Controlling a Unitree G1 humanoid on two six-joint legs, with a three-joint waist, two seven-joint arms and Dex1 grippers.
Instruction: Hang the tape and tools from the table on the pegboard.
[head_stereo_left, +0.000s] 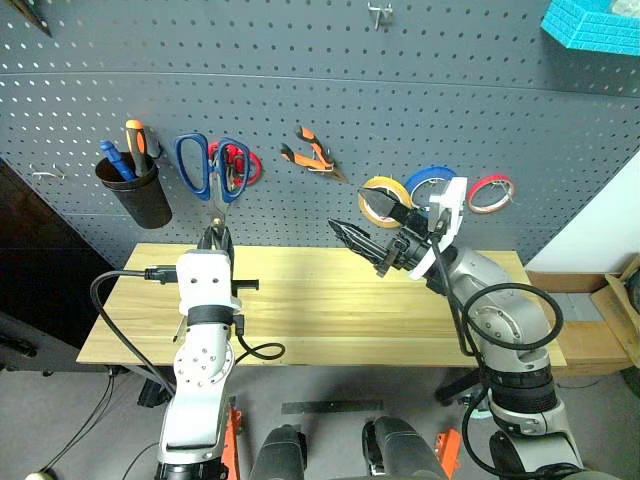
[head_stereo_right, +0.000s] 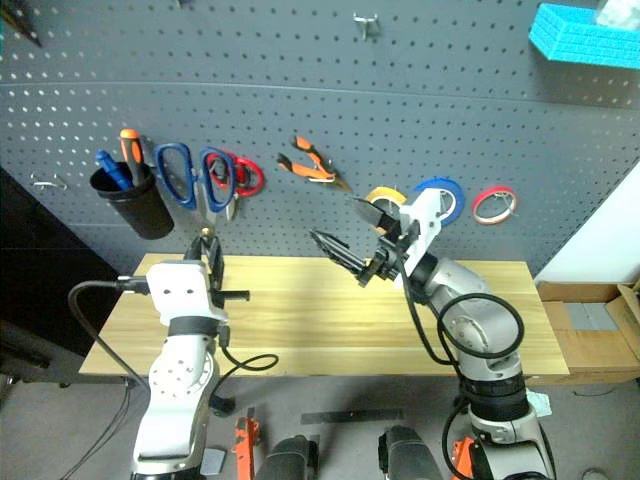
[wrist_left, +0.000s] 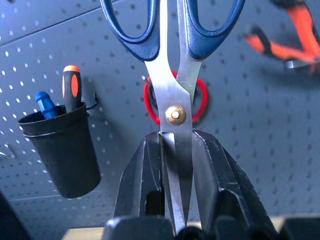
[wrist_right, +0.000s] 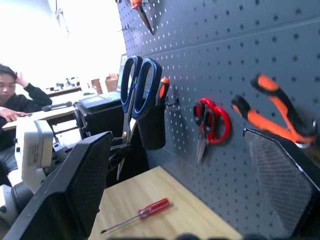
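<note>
My left gripper (head_stereo_left: 215, 236) is shut on the blades of the scissors (head_stereo_left: 209, 166). It holds them upright, with the dark blue handles up against the pegboard (head_stereo_left: 330, 100), in front of a pair of red-handled scissors (head_stereo_left: 238, 165). In the left wrist view the blades (wrist_left: 174, 107) stand clamped between the fingers. The orange-and-black pliers (head_stereo_left: 311, 155) and the yellow tape (head_stereo_left: 384, 192) hang on the pegboard. My right gripper (head_stereo_left: 361, 222) hovers open and empty over the table (head_stereo_left: 330, 310), just in front of the tape. The red-handled screwdriver (wrist_right: 145, 212) lies on the tabletop near the pegboard.
A black cup (head_stereo_left: 137, 193) holding a blue tool and an orange-and-black screwdriver hangs left of the scissors. Blue (head_stereo_left: 430, 183) and red (head_stereo_left: 490, 193) tape rolls hang right of the yellow one. A cyan box (head_stereo_left: 592, 26) sits top right. A seated person (wrist_right: 11, 97) is in the background.
</note>
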